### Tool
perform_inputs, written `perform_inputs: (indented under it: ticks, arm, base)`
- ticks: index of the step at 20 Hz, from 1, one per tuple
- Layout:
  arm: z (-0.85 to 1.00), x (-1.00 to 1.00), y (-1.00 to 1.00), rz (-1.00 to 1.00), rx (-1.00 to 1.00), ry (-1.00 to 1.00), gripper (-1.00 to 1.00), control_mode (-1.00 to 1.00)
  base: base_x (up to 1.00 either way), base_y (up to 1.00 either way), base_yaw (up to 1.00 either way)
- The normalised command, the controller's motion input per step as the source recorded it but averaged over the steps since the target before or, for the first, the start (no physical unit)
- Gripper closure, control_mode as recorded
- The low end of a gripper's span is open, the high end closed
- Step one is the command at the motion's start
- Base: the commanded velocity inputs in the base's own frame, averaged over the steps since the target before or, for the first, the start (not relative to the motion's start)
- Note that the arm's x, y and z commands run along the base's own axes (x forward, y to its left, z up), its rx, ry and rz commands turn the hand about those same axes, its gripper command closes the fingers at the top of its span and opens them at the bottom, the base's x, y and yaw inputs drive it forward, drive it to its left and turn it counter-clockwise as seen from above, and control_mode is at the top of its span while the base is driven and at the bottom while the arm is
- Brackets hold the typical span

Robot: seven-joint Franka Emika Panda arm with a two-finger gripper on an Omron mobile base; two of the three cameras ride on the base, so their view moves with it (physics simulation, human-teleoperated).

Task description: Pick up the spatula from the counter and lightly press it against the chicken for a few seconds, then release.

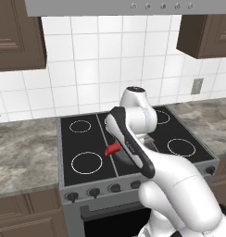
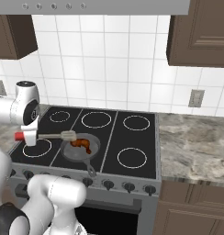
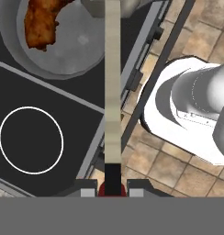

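Two fingers of my claw are clenched on the spatula, one on each side of the red butt of its handle. The grip is tight, and no gap shows between the pads and the handle. From that grip the pale shaft runs straight out ahead of me, roughly level, and stays over the stovetop.

Out at the far end of the shaft, the blade hangs over the rim of the grey pan. The pan sits on the stove ahead of my claw. The chicken, a browned piece, lies inside that pan. It is beyond my fingertips and off to the left of the shaft as my hand camera sees it. From the right base view the blade sits just beside the chicken, at its near edge. Whether the two are touching or only very close I cannot tell.

Closer to my claw, on the same side as the chicken, a white burner ring is drawn on the black glass. On the other side of the shaft the tiled floor lies below me. My claw itself is above the stovetop, and the spatula is over it too. The pan's own handle points toward the stove's front, well apart from my claw.
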Motion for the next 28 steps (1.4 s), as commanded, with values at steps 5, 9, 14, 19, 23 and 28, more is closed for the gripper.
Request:
perform_inputs:
  ticks: [5, 9, 14, 19, 23, 28]
  arm:
    - [-0.1, 0.24, 0.02, -0.03, 0.0, 0.01, 1.0, -1.0]
    - [-0.19, 0.2, 0.06, -0.02, 0.0, 0.0, 1.0, -1.0]
    - [-0.22, 0.2, 0.11, -0.02, 0.0, 0.01, 1.0, -1.0]
    - [-0.15, 0.22, 0.11, -0.02, 0.0, 0.0, 1.0, -1.0]
    - [-0.1, 0.18, 0.04, -0.02, 0.0, 0.0, 1.0, -1.0]
    - [-0.13, 0.15, 0.0, -0.02, 0.0, 0.0, 1.0, -1.0]
  base:
    - [0.0, 0.0, 0.0]
    - [0.0, 0.0, 0.0]
    - [0.0, 0.0, 0.0]
    - [0.0, 0.0, 0.0]
    - [0.0, 0.0, 0.0]
    - [0.0, 0.0, 0.0]
